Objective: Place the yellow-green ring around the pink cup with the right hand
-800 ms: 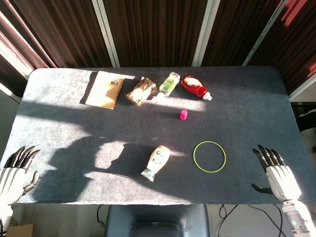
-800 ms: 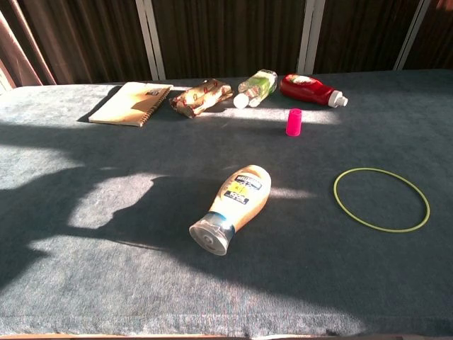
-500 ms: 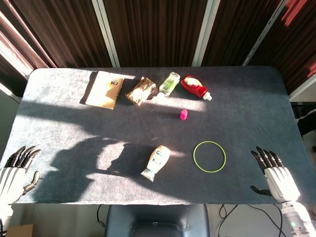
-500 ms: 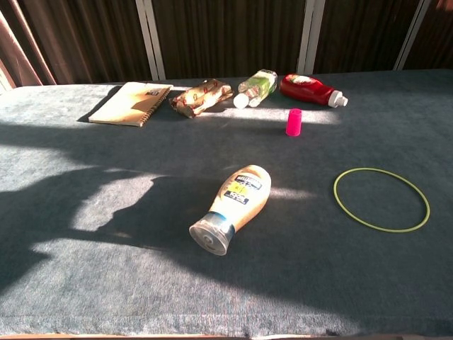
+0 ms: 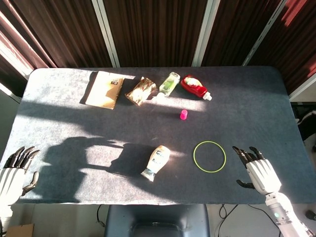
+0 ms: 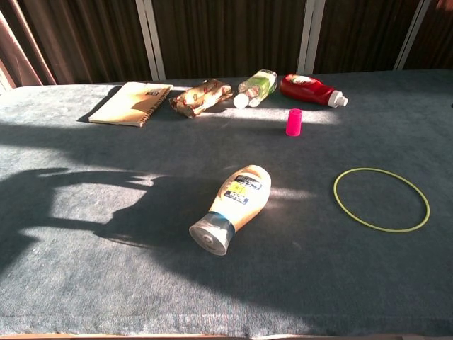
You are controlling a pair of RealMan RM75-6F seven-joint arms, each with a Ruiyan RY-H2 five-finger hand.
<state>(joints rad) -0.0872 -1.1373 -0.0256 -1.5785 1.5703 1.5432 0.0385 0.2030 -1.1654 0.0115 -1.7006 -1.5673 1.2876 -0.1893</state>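
The yellow-green ring point(image 5: 210, 156) point(image 6: 381, 199) lies flat on the grey table, right of centre near the front. The small pink cup point(image 5: 183, 114) point(image 6: 294, 121) stands upright farther back, apart from the ring. My right hand point(image 5: 256, 169) hovers open over the table's front right, a short way right of the ring, fingers spread and touching nothing. My left hand point(image 5: 14, 173) sits open at the front left corner, fingers over the table. Neither hand shows in the chest view.
A cream sauce bottle point(image 5: 156, 162) lies on its side left of the ring. Along the back sit a notebook point(image 5: 104, 89), a snack packet point(image 5: 140, 90), a clear green bottle point(image 5: 169, 83) and a red bottle point(image 5: 195, 87). Strong shadows cross the table's left half.
My right hand has moved left and inward over the table toward the ring. The shadow on the left of the table has shifted. The ring, cup and left hand have not moved.
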